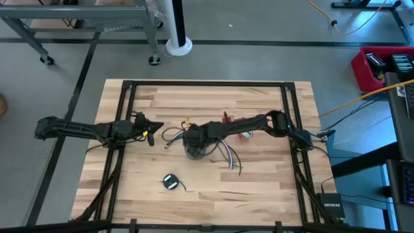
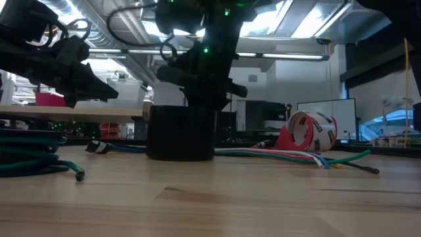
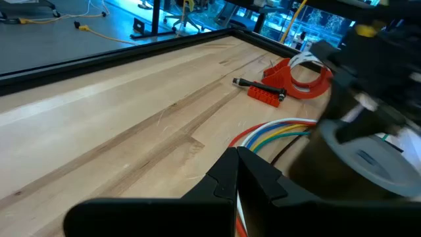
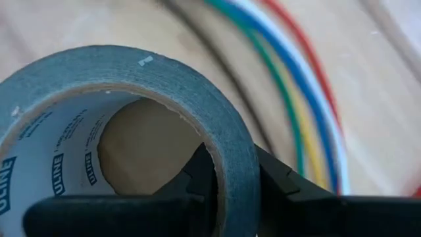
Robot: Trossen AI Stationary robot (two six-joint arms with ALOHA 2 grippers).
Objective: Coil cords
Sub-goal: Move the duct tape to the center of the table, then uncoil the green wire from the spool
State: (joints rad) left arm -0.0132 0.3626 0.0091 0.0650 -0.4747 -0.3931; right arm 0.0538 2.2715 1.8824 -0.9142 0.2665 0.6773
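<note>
A grey tape roll (image 1: 194,151) lies flat on the table's middle, hole up; it also shows in the low view (image 2: 181,135). My right gripper (image 4: 233,178) is shut on its wall from above. The dark green cord bundle (image 1: 171,182), small and round with a loose tail, lies on the table nearer the front edge, untouched; it shows at the near left in the low view (image 2: 26,155). Loose coloured cords (image 1: 228,156) lie on the table beside the roll. My left gripper (image 1: 152,133) is shut and empty, above the table to the left of the roll. My right gripper has one finger (image 4: 197,174) inside the tape roll's hole and the other (image 4: 283,181) outside, with the roll's wall (image 4: 230,141) between them. The fingers point down from above. In the low view the roll's lower face (image 2: 181,157) is on the table.
A red tape dispenser with white tape (image 2: 309,131) and a small red tool (image 3: 266,91) lie behind the roll toward the far right. The coloured cords (image 3: 276,128) run past the roll. A black frame (image 1: 207,84) edges the table.
</note>
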